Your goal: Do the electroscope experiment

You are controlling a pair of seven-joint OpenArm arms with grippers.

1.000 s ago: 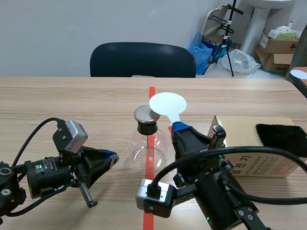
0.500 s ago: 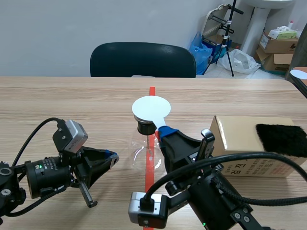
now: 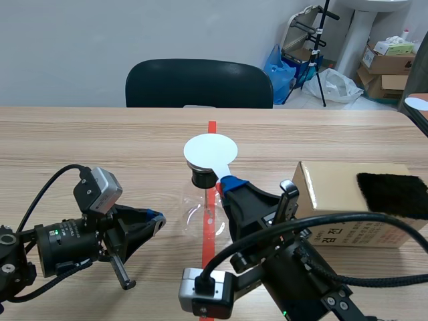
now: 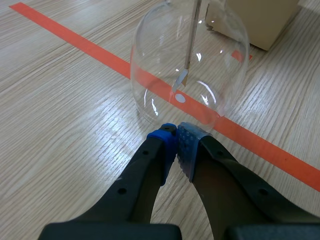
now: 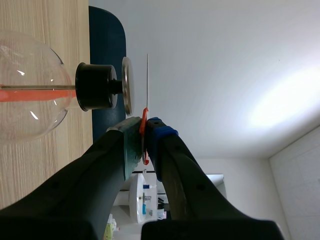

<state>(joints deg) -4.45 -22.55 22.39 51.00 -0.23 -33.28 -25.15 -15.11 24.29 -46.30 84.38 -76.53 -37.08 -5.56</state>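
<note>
The electroscope, a clear glass flask (image 3: 202, 206) with a black stopper (image 3: 202, 178), stands on the red tape line at mid-table. My right gripper (image 3: 231, 182) is shut on the red handle (image 5: 144, 125) of a white disc paddle (image 3: 211, 151). The paddle hovers right over the flask's top and hides the metal cap in the scene view. The right wrist view shows the paddle edge-on (image 5: 148, 75), a small gap from the metal cap (image 5: 127, 85). My left gripper (image 4: 176, 142) is shut on nothing, low on the table just before the flask (image 4: 190, 65). The flask's inner rod hangs straight, and the foil leaf (image 4: 182, 78) at its foot stands out at an angle.
A cardboard box (image 3: 341, 207) with a black fur cloth (image 3: 394, 190) on top stands right of the flask, close behind my right arm. A dark chair (image 3: 198, 83) is at the table's far edge. Bare wood lies left of the flask.
Over the last second my right gripper carried the white paddle left, from beside the metal cap to over it. It has held still for the last half second. The left arm has not moved.
</note>
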